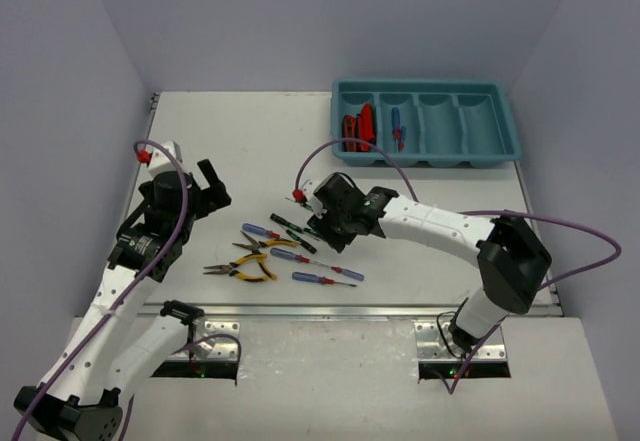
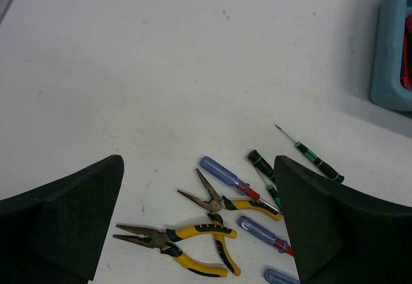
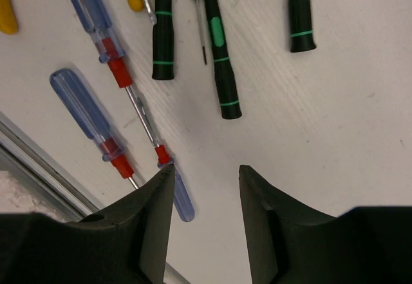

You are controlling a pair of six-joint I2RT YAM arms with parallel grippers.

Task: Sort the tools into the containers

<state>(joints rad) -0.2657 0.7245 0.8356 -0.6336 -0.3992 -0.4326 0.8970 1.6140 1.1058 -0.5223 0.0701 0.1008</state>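
Teal tray (image 1: 425,87) at one o'clock in the top view holds red knives (image 1: 358,124) and one blue screwdriver (image 1: 397,126); two pliers (image 1: 255,273) and four blue screwdrivers (image 1: 290,256) lie at seven o'clock from it. Left wrist: left gripper (image 2: 198,168) is wide, empty. Right wrist: right gripper (image 3: 206,174), half open and empty, should straddle one of three green-black screwdrivers (image 3: 220,58) at twelve o'clock.

Table (image 2: 161,71): matt white, faint fine grain. Tray (image 1: 430,163), 1 o'clock on table: teal plastic, slight sheen. Blue-handled screwdrivers (image 3: 80,107): translucent glossy plastic handles, bright metal shafts. Black-and-green screwdrivers (image 3: 221,58): smooth satin plastic. Pliers (image 2: 174,236): yellow rubbery grips, dull metal noses. Fingers (image 3: 151,226) of right gripper (image 3: 207,168): matt black.
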